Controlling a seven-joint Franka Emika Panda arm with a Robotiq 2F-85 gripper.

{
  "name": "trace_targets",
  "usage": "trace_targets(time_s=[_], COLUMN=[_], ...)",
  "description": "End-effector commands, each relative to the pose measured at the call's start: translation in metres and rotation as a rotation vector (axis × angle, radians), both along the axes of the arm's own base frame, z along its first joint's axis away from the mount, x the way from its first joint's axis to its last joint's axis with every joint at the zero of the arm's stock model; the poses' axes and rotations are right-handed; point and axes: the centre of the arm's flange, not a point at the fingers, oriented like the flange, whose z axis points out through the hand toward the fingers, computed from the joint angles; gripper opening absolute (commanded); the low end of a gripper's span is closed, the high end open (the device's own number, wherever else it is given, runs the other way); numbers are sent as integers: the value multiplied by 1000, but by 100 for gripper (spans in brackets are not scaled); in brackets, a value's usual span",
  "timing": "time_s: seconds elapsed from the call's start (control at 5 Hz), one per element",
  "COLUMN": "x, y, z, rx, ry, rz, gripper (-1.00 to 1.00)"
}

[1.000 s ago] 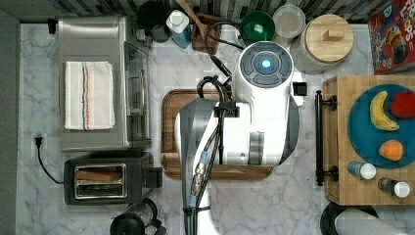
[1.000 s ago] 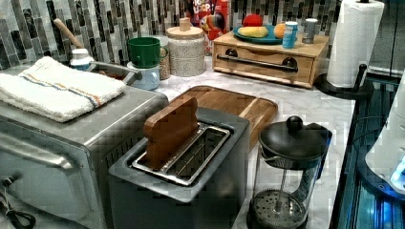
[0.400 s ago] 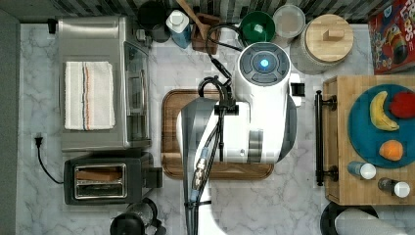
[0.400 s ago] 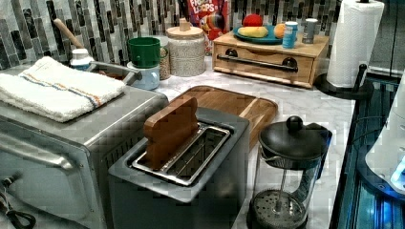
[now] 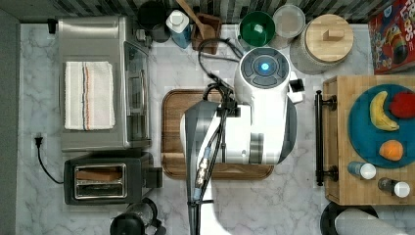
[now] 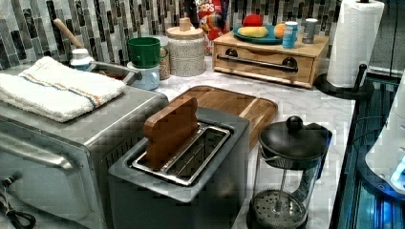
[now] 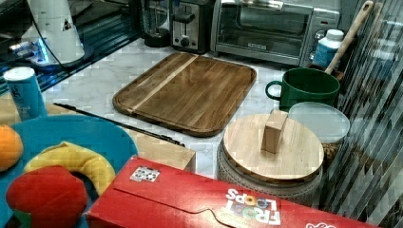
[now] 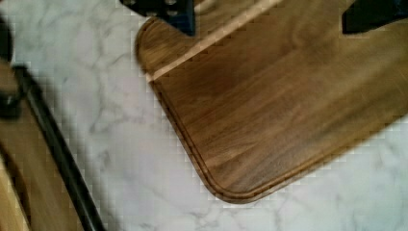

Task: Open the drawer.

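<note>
Here, arm (image 5: 262, 115): white, stretched over the tray in the top view.
Gripper (image 8: 269, 14): hung above the tray's corner; its two dark fingers (image 8: 168, 10) stood wide apart with nothing between them.
Drawer (image 6: 267, 67): sat flush in the light-wood box at the top view's right, closed.
Handle (image 5: 319, 139): a long black bar on the drawer front, facing the tray, well apart from the gripper; it also ran along the wrist view's edge.
Tray (image 7: 190, 90): dark walnut, flat on the marble counter (image 5: 293, 200), between the oven and the drawer.
Plate (image 5: 364, 139): blue, on top of the box, holding a banana (image 5: 379, 112) and other fruit.
</note>
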Motion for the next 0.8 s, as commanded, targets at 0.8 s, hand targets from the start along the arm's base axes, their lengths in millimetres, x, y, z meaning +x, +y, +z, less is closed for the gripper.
trace_targets(time_s=[0.8], x=[-30], y=[-183], z=[-34], rx=[-74], ry=[-77], rz=[536], gripper=[100])
